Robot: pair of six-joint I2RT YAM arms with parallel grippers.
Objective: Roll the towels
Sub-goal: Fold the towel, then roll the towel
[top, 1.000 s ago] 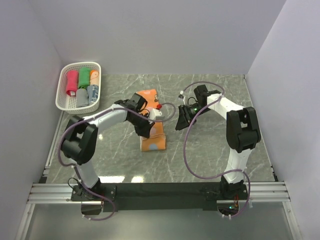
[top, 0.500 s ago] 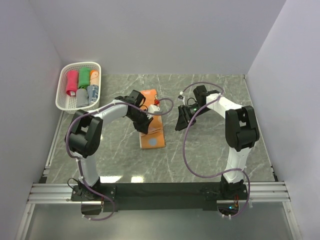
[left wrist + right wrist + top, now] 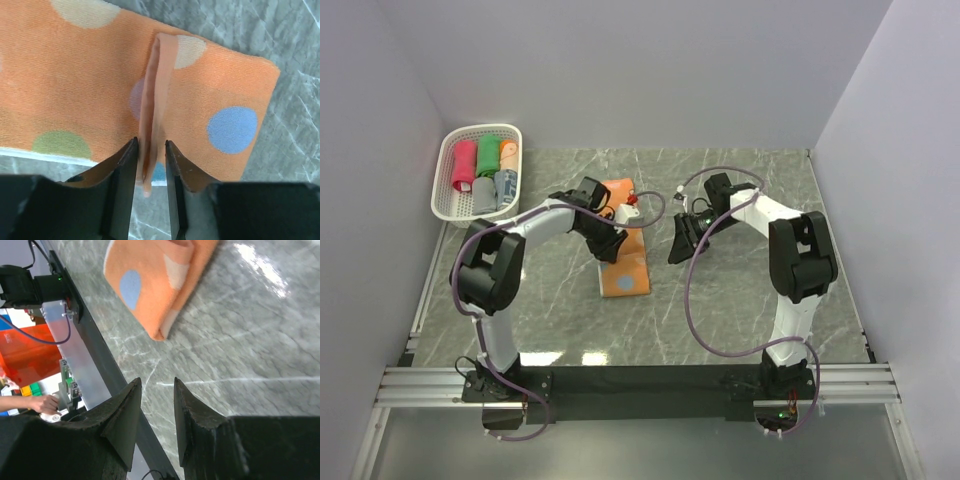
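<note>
Sitting at the far left corner is a white basket [image 3: 440,188]. Inside it lie short towel rolls, side by side: a pink-red roll [image 3: 464,165], a green roll [image 3: 488,155], an orange roll [image 3: 509,152] and grey-blue rolls [image 3: 505,188] on the near side. Near the middle, a spotted orange towel [image 3: 630,275] lies flat on the grey table [image 3: 740,310]. The left gripper [image 3: 151,150] is down on the towel's left side. Its fingers are a little apart, and a thin raised fold of the towel stands between them, looking loose. Further right, the right gripper [image 3: 157,390] is near the towel's right side, not touching it. Its fingers are apart, with nothing between them
</note>
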